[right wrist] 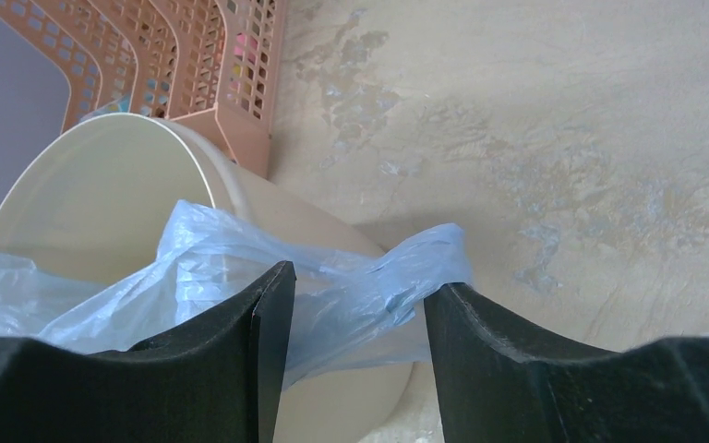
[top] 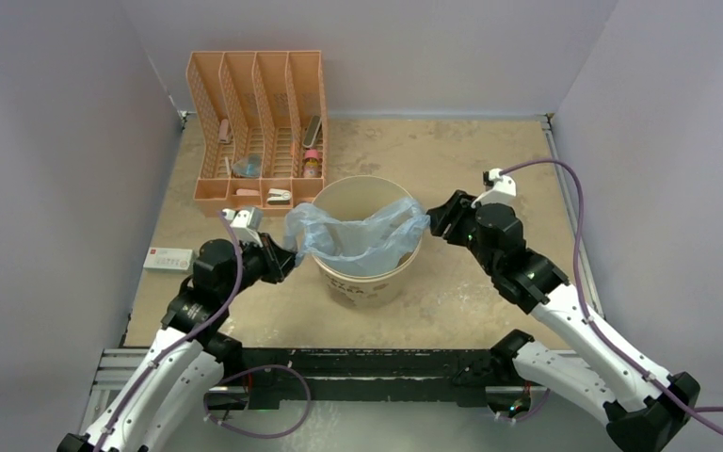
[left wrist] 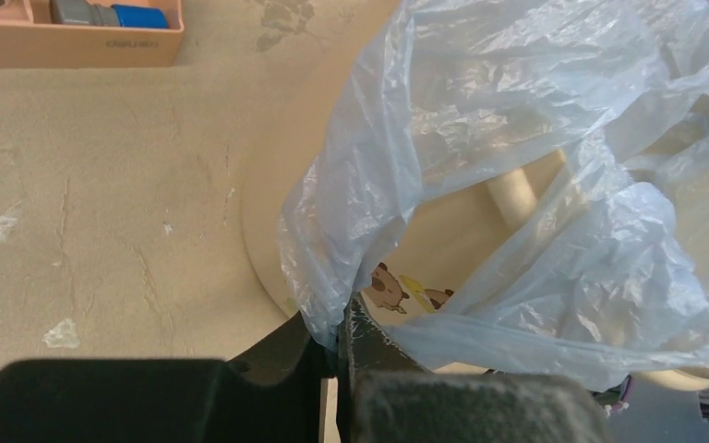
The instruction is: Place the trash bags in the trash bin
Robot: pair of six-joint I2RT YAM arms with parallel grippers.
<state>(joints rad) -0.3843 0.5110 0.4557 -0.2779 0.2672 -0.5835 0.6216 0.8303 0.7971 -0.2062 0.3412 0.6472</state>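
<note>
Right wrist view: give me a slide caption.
Right gripper open around the trash bag draped over the trash bin rim.

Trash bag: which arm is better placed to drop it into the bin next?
Left, probably: the left claw is shut on the trash bag beside the trash bin; the right claw stands open, gripping nothing.

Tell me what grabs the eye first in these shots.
A crinkly light-blue bag drapes over the mouth of the cream bin at the middle of the table, stretched from side to side. The left gripper pinches its left end, while the right gripper stands open with the other end between its jaws. Behind the bin stands an orange mesh organizer.
</note>
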